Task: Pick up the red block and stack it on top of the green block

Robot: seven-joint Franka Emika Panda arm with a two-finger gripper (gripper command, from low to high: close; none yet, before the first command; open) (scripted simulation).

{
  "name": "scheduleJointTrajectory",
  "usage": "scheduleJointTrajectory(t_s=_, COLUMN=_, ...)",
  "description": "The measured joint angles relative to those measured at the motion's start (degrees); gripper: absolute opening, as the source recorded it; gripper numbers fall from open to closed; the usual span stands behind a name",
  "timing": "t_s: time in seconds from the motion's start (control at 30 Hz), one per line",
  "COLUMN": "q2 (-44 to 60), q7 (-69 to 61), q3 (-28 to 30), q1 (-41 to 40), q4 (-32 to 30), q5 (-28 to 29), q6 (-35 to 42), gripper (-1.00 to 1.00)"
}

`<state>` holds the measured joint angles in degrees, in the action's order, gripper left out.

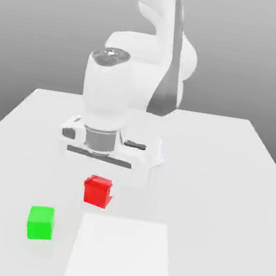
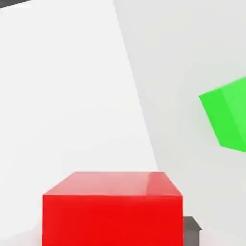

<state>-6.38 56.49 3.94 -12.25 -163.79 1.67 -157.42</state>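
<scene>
Hanging just under the arm's (image 1: pixel 119 94) wrist, the red block (image 1: pixel 97 191) sits off the table (image 1: pixel 235 174), w/ a small shadow showing at its lower right in the exterior view. Gripper (image 1: pixel 99 178) is closed down narrow on the red block, fingers hidden behind the hand body in that view. Hand view has the red block (image 2: pixel 112 209) close up against the camera, a grey fingertip (image 2: pixel 191 229) poking out beside its lower corner.

Green block (image 1: pixel 40 223) rests flat on the table, near the front edge, toward the exterior view's left; it's apart from the red block, lower and to the left of it in that view. Hand view catches part of the green block (image 2: pixel 228 117), cut off at the frame edge, tilted relative to the red one.

Whiter square patch (image 1: pixel 121 256) lies on the table at the front edge, just right of the green block in the exterior view and below the red block. Arm base stands toward the table's back edge, roughly mid-width.
</scene>
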Motion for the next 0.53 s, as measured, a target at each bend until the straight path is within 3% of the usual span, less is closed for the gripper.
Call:
scheduleJointTrajectory(t_s=0.23, q2=3.4, q7=15.52, q3=3.57, q1=-6.65, q4=8.11, q5=-0.78, q6=4.66, gripper=-1.0)
scheduleJointTrajectory(t_s=0.4, q2=12.44, q7=15.4, q3=2.38, q1=-7.7, q4=9.42, q5=-3.54, q6=-3.01, gripper=-1.0)
scheduleJointTrajectory(t_s=0.43, q2=14.33, q7=14.88, q3=1.95, q1=-7.95, q4=9.51, q5=-4.28, q6=-4.79, gripper=1.0)
scheduleJointTrajectory(t_s=0.53, q2=14.33, q7=14.88, q3=1.95, q1=-7.95, q4=9.51, q5=-4.28, q6=-4.79, gripper=1.0)
